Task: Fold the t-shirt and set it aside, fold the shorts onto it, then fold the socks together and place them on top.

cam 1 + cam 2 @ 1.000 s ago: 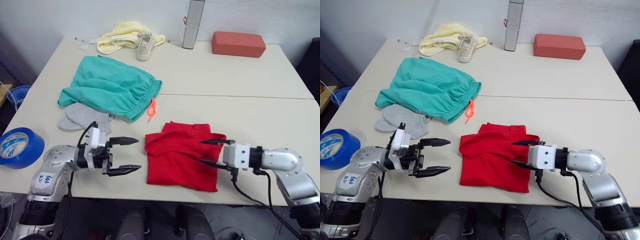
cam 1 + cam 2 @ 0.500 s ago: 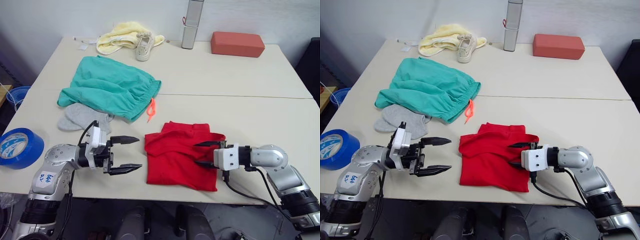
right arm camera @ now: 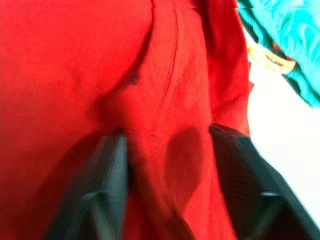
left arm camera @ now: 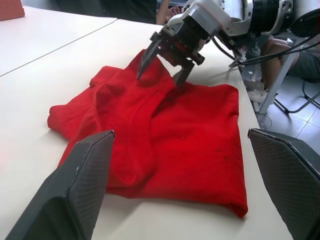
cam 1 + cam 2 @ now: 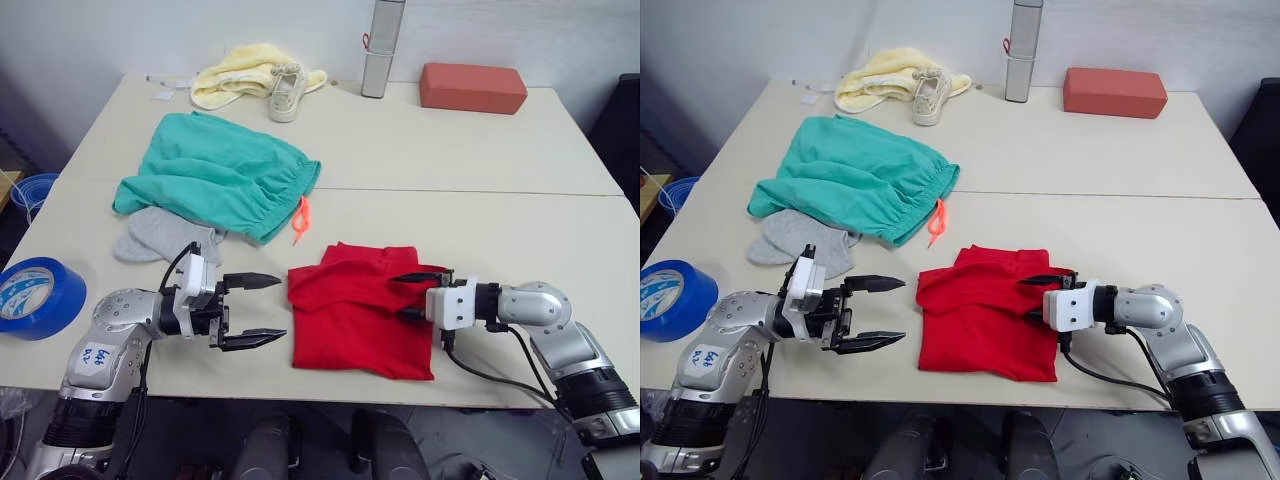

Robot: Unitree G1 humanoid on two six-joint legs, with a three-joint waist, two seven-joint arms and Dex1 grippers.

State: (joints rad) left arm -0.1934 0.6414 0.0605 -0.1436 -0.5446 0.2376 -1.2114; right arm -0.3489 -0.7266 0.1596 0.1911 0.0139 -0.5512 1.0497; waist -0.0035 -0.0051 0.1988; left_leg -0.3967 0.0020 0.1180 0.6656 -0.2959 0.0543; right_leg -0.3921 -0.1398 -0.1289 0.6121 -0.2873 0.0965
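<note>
The t-shirt [image 5: 358,322] lies as a roughly folded red bundle at the near edge of the table [image 5: 480,160], a little right of the middle. We judge the first fold is nearly done and the shirt is not yet set aside.

Our right gripper [image 5: 418,296] rests on the right part of the shirt, its two fingers apart by a moderate gap and pressing into the cloth. We think it is placed so to pinch a fold of fabric, for carrying or for tidying the bundle. Our left gripper [image 5: 258,310] hangs just left of the shirt, spread wide and holding nothing, probably ready to take the other edge.

The shorts [image 5: 215,176] lie spread on the far left, with the grey socks [image 5: 165,236] partly under their near edge, both waiting for their turn.

The head views give us the whole layout. The left wrist view shows better how the right gripper's fingertips [image 4: 141,69] touch a raised ridge of cloth. The right wrist view shows a hump of red fabric rising between its fingers [image 3: 107,185], which the head views cannot tell.
</note>
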